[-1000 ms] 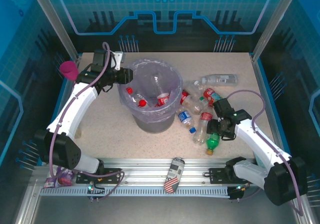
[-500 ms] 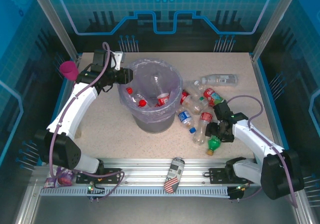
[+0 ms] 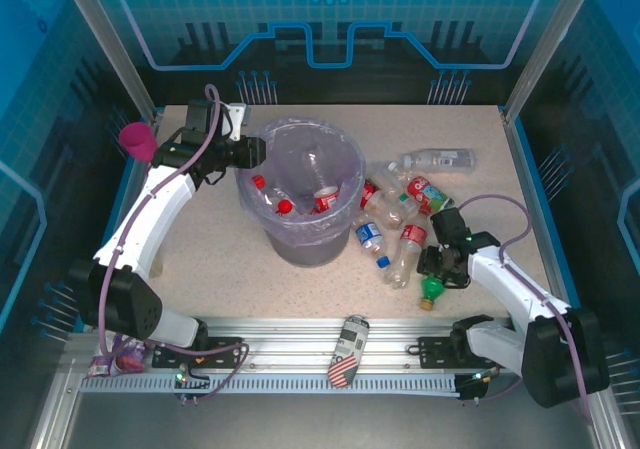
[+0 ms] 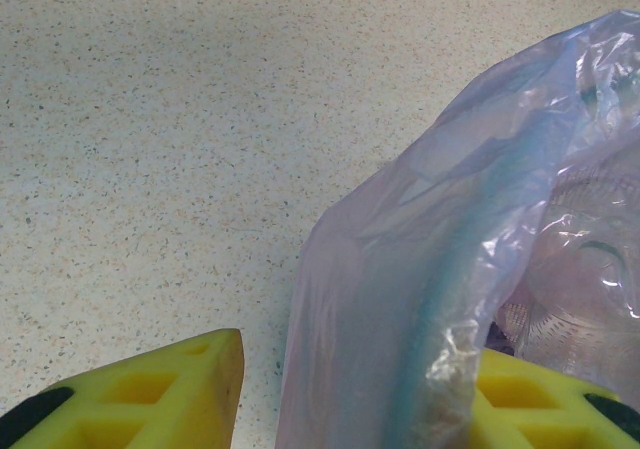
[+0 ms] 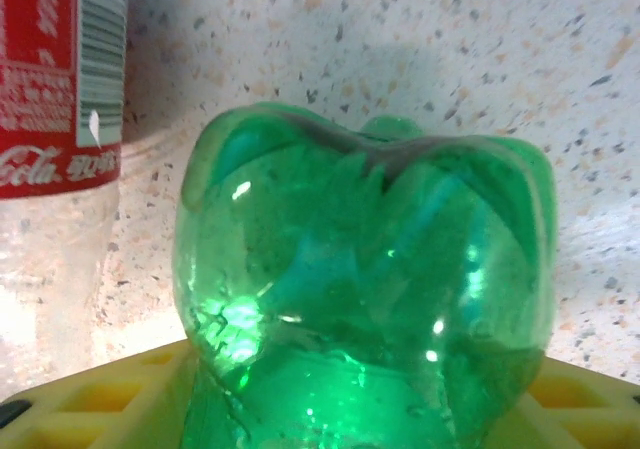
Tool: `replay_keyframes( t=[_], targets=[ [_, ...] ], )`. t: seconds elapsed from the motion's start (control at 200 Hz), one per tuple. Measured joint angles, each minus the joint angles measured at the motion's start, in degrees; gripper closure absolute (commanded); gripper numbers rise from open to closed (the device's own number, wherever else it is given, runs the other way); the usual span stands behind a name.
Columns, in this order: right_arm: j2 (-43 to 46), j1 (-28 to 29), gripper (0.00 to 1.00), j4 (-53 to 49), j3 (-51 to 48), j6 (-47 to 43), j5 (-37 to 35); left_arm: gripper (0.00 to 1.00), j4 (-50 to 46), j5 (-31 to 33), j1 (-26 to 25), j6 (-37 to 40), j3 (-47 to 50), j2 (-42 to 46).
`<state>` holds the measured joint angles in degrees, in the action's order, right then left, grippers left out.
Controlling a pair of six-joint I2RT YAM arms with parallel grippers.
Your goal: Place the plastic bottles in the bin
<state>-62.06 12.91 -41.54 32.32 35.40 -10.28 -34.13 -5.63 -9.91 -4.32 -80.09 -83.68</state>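
**A:** From above, how is the job going?

**B:** At least 3 bottles [image 3: 285, 201] are lying inside the bin [image 3: 300, 254], which is standing mid-table [image 3: 215, 259] toward the far edge. Roughly 8 loose bottles [image 3: 395, 214] are waiting on the right half, so most of the work is remaining, I'd judge.

**A:** Left wrist?

**B:** The left gripper [image 4: 350, 404] is part open at the bin's bagged rim.

**A:** Right wrist?

**B:** The green bottle [image 5: 360, 269] is sitting between the right gripper's [image 5: 360, 404] fingers, beside a red-labelled bottle [image 5: 60, 79]. I cannot tell whether they are clamping it.

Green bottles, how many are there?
1. The green bottle lies on the table in the right end effector, beside a red-labelled bottle. More could be hidden deep in the bin.
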Motion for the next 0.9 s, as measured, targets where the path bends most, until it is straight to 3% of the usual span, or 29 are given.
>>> replay_keyframes(
  t=[0.27, 0.51, 0.901],
  targets=[
    [1.84, -0.22, 0.44, -2.27, 3.21, -3.13, -1.97, 0.52, 0.0, 0.02, 0.0, 0.02, 0.0, 0.0],
    [5.35, -0.22, 0.48, -4.94, 17.97, -9.57, -5.88, 0.52, 0.02, 0.17, -0.02, 0.02, 0.0, 0.0],
    [3.56, 2.08, 0.53, -0.83, 36.65, -18.18, -2.58, 0.52, 0.0, 0.2, -0.11, 0.02, 0.0, 0.07]
  ],
)
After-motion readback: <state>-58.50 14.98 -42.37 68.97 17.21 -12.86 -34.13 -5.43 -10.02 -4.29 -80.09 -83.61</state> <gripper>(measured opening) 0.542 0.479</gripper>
